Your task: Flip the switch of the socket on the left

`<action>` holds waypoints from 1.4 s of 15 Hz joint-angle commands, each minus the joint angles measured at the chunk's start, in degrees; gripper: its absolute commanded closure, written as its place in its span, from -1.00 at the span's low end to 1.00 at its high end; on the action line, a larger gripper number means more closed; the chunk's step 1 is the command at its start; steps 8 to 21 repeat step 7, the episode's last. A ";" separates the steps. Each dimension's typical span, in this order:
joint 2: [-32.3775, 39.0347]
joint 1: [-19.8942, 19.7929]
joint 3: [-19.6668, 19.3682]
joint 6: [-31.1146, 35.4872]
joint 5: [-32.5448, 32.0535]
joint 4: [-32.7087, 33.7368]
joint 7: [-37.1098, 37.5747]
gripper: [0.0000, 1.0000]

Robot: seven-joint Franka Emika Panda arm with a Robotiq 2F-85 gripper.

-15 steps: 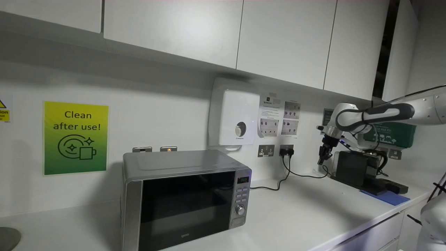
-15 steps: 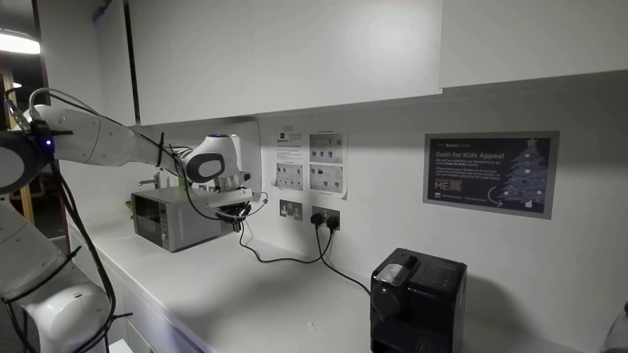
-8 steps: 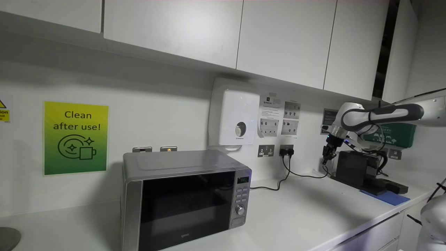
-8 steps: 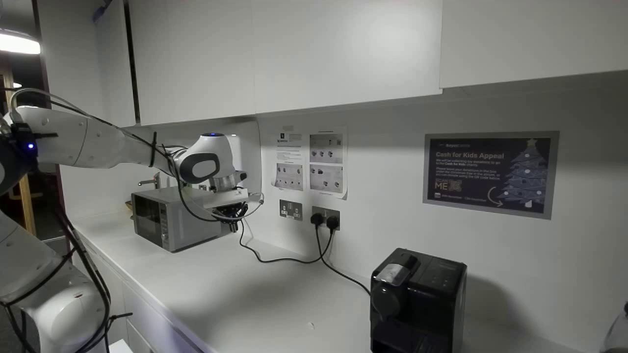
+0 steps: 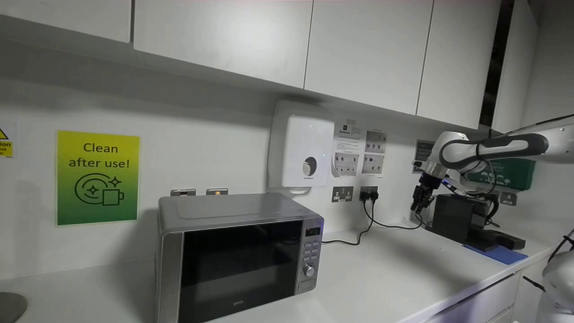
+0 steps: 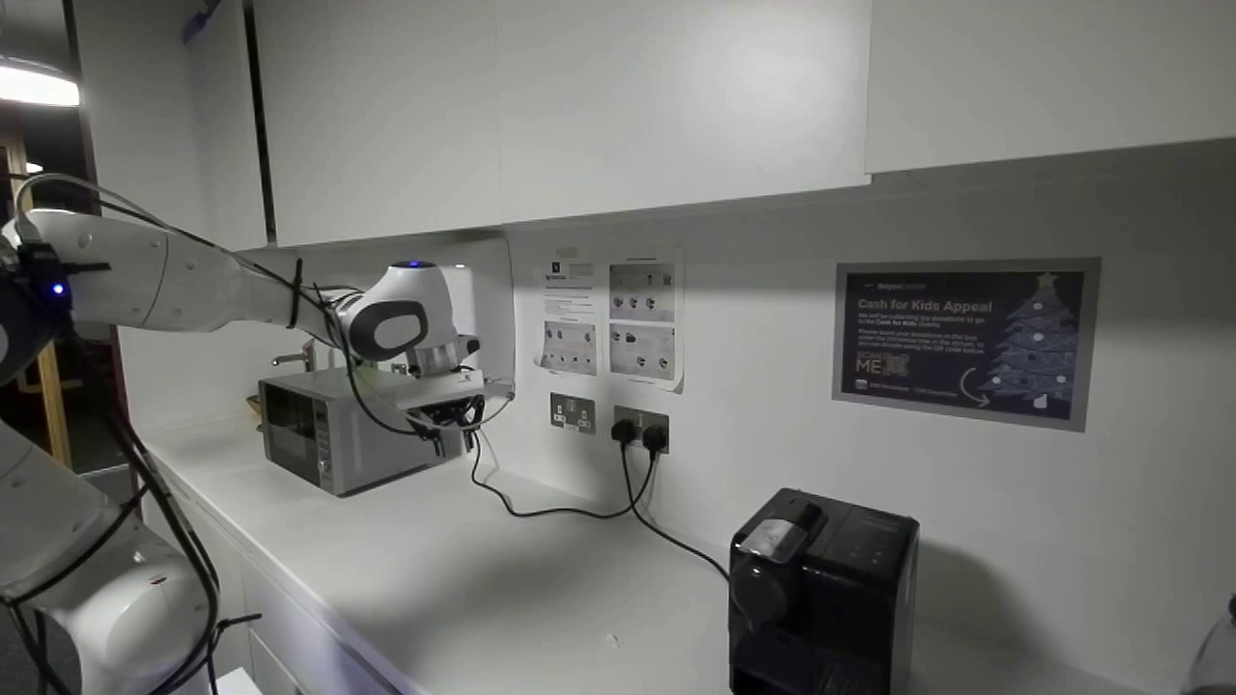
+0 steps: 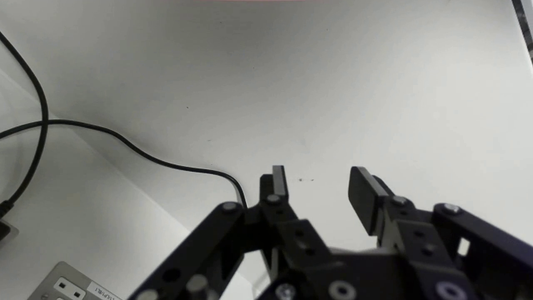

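You seem to be at the approach, with the flip itself yet to come; the jaws hang over the tabletop (image 6: 541,618), pointing mostly down, spread apart with a gap between them and nothing held. Your target, the socket on the left (image 6: 573,413), is on the wall (image 6: 744,415); in both exterior views it sits just beside the socket with plugs (image 6: 641,417), to the left of it; in the wrist view only part of it shows, in the lower left corner of the frame; its switch is too small to make out, so you cannot read which way it is set.

Your next move probably calls for carrying the jaws across to that socket and tipping them up to face the wall; bringing them together first would likely give you one firm point to press with; mind the black cable (image 7: 152,158), which could snag if you come in low.

The socket faces straight out from the wall; its long axis lies sideways, near level in both exterior views; in the wrist view that axis runs slantwise, from upper left towards lower right.
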 commanded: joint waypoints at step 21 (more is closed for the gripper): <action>0.02 0.68 -0.31 -0.09 -0.23 0.09 0.20 -0.15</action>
